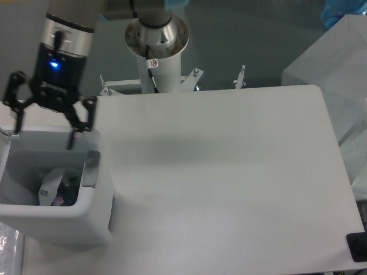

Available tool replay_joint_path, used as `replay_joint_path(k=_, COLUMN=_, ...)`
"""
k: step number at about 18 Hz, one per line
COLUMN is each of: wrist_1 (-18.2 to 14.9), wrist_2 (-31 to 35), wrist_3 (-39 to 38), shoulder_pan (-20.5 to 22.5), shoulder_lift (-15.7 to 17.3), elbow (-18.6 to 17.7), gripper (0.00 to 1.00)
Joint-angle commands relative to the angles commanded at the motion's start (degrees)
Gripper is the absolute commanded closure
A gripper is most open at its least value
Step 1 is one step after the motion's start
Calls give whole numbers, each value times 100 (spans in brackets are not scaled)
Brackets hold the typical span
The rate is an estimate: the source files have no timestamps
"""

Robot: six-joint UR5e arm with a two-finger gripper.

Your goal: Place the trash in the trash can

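The white boxy trash can (86,220) stands at the table's left front, a grey tab (91,169) on its right rim. Inside it lies the crumpled clear wrapper (53,182) with a white label. Beside the wrapper, low in the bin, a bit of the bottle's red-and-blue label (58,199) shows. My gripper (42,136) hangs just above the bin's back rim, its fingers (74,133) spread wide open and holding nothing.
The robot's base column (156,46) rises behind the table's back edge. A pale translucent box (338,74) stands off the table at the right. A dark object (358,246) sits at the front right corner.
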Motion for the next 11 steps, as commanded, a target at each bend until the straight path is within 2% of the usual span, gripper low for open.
replay_joint_path(k=4, wrist_1=0, wrist_2=35, wrist_3=694, shoulder_pan=722, shoulder_lift=-369, elbow=308, gripper=0)
replay_joint_path(k=11, wrist_1=-35, wrist_2=158, wrist_3=2513, shoulder_pan=1373, shoulder_lift=-563, elbow=396, gripper=0)
